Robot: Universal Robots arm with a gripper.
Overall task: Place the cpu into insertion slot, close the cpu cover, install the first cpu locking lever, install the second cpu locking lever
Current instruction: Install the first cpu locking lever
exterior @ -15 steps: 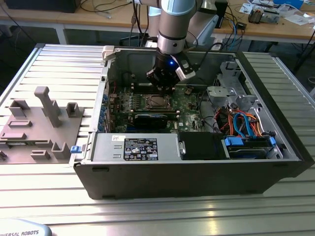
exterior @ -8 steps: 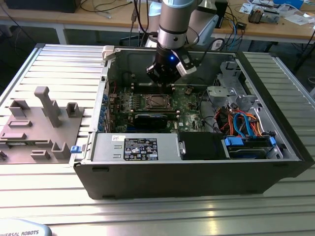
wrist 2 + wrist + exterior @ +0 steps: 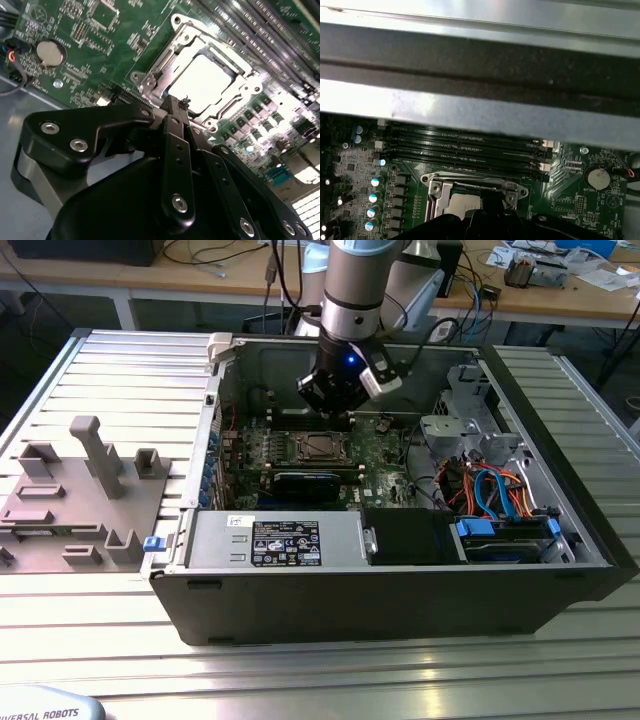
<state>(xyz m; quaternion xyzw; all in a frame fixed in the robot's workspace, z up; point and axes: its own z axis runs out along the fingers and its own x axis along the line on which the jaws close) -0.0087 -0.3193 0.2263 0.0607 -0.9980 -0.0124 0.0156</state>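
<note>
Up close, the second wrist view shows the claw [image 3: 175,107] pinched shut, empty, above the cpu [image 3: 206,82].

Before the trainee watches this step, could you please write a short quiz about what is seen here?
1. True or false: the cpu lies on the grey tray outside the case.
2. The gripper is nearest to: A the coin battery, B the cover, C the blue cables.
3. Fill in: the board around the cover is ___ in colour.

Key: 1 false, it sits on the board, framed by the cover; 2 B; 3 green.
</note>
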